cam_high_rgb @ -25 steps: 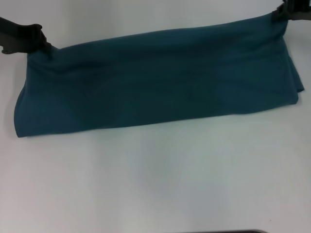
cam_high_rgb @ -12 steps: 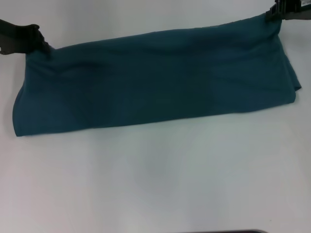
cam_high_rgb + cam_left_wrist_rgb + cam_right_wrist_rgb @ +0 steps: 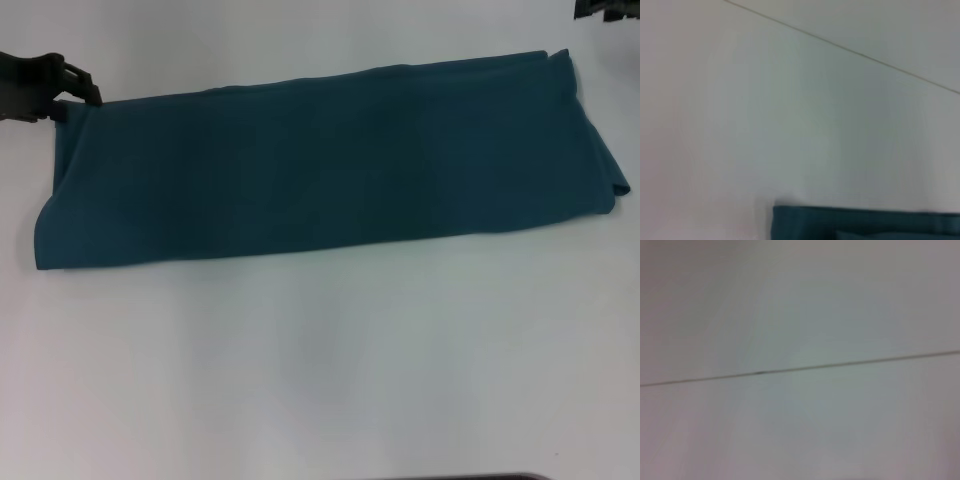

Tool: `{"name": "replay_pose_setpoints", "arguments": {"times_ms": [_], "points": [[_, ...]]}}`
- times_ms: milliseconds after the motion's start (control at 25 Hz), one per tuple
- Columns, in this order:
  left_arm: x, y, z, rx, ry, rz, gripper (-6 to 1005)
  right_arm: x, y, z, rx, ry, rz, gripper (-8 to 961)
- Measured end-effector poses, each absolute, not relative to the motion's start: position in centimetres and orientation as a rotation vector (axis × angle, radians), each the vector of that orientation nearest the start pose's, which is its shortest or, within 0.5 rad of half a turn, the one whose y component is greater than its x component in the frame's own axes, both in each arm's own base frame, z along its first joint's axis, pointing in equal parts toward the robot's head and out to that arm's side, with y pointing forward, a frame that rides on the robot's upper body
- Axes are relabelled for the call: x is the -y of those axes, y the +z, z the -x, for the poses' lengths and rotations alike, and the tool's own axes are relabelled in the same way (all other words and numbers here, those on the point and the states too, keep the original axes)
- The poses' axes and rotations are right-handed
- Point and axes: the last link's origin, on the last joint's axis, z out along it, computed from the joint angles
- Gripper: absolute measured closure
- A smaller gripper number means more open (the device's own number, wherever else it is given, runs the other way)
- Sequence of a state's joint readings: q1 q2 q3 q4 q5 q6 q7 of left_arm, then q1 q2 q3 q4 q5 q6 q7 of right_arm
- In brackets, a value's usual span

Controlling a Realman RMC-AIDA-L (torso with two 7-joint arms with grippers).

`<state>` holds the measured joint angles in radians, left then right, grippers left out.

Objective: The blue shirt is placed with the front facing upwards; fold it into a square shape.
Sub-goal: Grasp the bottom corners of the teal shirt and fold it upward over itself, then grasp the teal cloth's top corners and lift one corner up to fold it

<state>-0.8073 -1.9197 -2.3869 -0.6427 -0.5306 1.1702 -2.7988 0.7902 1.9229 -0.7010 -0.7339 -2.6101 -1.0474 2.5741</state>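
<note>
The blue shirt (image 3: 320, 160) lies flat on the white table (image 3: 320, 370) as a long teal band folded lengthwise, running from left to right, with no lettering showing. My left gripper (image 3: 85, 95) sits at the band's far left corner, right against the cloth. Only a dark bit of my right gripper (image 3: 602, 9) shows at the picture's upper right edge, apart from the shirt's far right corner. In the left wrist view a strip of the blue shirt (image 3: 865, 225) shows at one edge. The right wrist view holds only table.
A thin seam line (image 3: 800, 368) crosses the white tabletop in the right wrist view, and a similar seam line (image 3: 840, 46) shows in the left wrist view. A dark edge (image 3: 470, 477) runs along the near side of the table.
Both far corners of the shirt have come down and the band now lies flat. The right gripper has let go and drawn away up and right. The left gripper is opening.
</note>
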Motion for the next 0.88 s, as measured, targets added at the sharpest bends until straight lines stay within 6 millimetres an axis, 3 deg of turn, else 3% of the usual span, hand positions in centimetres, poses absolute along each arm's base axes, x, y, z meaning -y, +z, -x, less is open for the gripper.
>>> {"name": "replay_pose_setpoints", "arguments": {"times_ms": [120,240,520,640,720,760,800,880], "points": [[-43.2,6.1,28.1,1.790,-0.106,1.850,604,-45.5,9.9,-27.9,-1.435,0.145,1.899,634],[-42.9,6.4,28.3,1.786,-0.117,1.841,532,-45.4,10.3,-27.8,-1.447,0.140,1.915,386],[-42.4,8.3,28.7,1.812,-0.347,1.809,371,-44.1,11.8,-27.2,-1.502,0.329,2.014,287],[-41.4,8.7,28.8,1.832,-0.500,1.838,372,-42.6,12.4,-27.3,-1.486,0.505,2.090,244],[-40.4,9.0,29.0,1.850,-0.603,1.861,372,-40.9,12.6,-27.7,-1.447,0.626,2.153,195],[-39.8,9.0,29.1,1.861,-0.645,1.870,372,-39.1,12.5,-28.4,-1.417,0.722,2.192,171],[-39.4,9.0,29.1,1.869,-0.677,1.877,372,-39.1,12.5,-28.4,-1.417,0.722,2.192,146],[-38.2,8.9,29.2,1.884,-0.748,1.891,372,-36.9,12.1,-29.2,-1.380,0.810,2.230,97]]}}
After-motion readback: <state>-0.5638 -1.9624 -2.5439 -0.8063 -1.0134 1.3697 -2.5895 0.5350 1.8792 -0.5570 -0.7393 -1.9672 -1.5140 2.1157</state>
